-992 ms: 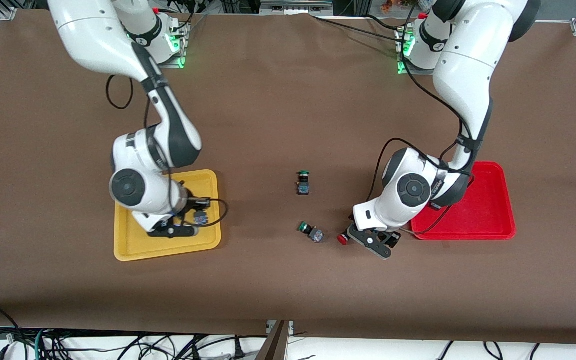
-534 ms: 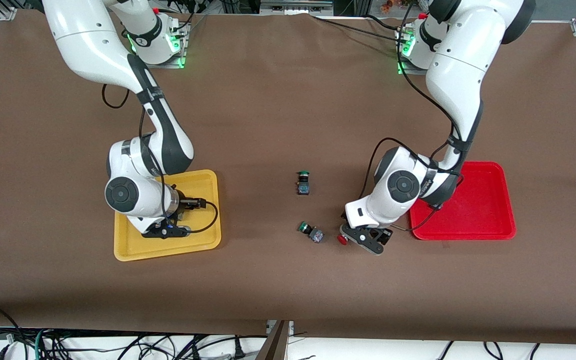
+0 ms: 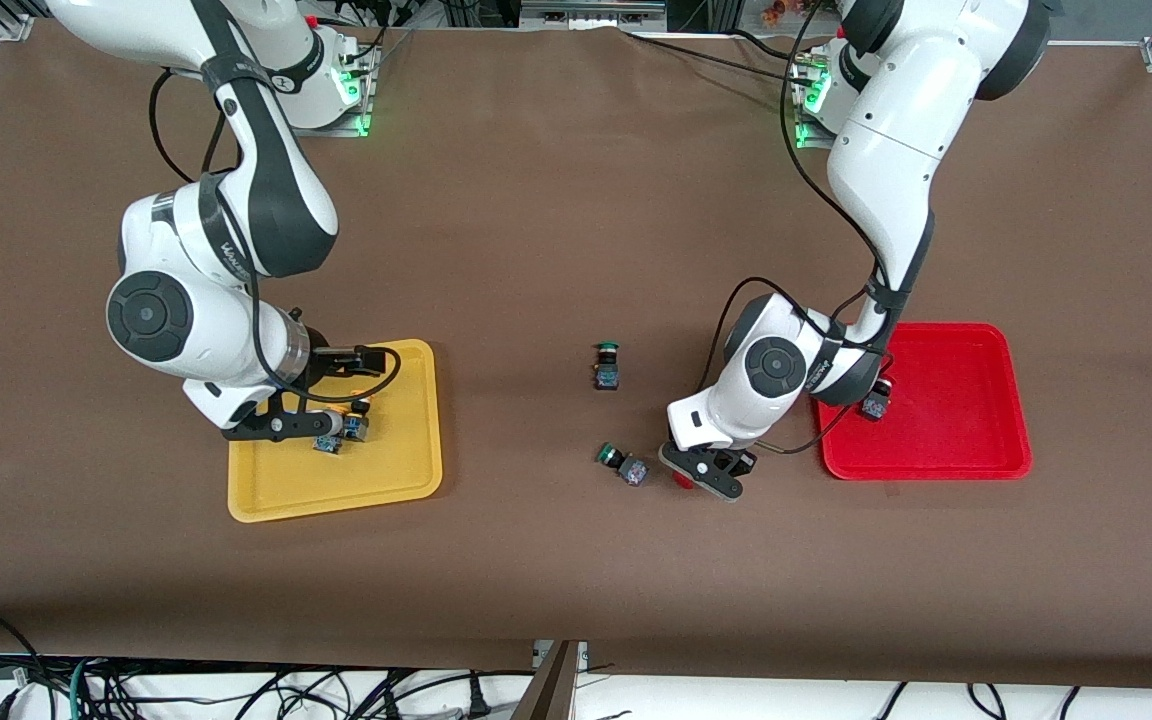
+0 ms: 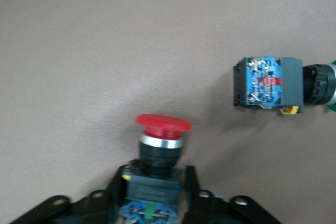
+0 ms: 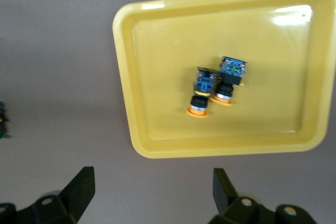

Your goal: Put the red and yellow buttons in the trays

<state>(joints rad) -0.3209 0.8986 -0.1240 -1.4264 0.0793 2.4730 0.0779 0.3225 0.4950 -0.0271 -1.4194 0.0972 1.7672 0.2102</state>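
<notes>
Two yellow buttons (image 5: 212,93) are lying side by side inside the yellow tray (image 3: 391,480), touching each other, caps pointing the same way. Your right gripper (image 3: 321,415) is hovering above them with its fingers spread wide and empty, so I judge this side as done.

Near the table's middle, two green buttons (image 3: 606,366) are lying apart on the table; they are not part of the task.

Just beside the nearer green one, your left gripper (image 4: 152,198) is sitting low at the table, its fingers (image 4: 189,182) still closing around the dark body of the red button (image 4: 163,129). The button's long axis is running straight out from the fingers, cap pointing away from the wrist.

The red tray (image 3: 966,430) is lying close by, toward the left arm's end, so the left arm is clearly the nearer one. A second red button (image 3: 874,405) is resting inside it, near the rim. For the coming move you are needing a lift, then a carry over that rim.
</notes>
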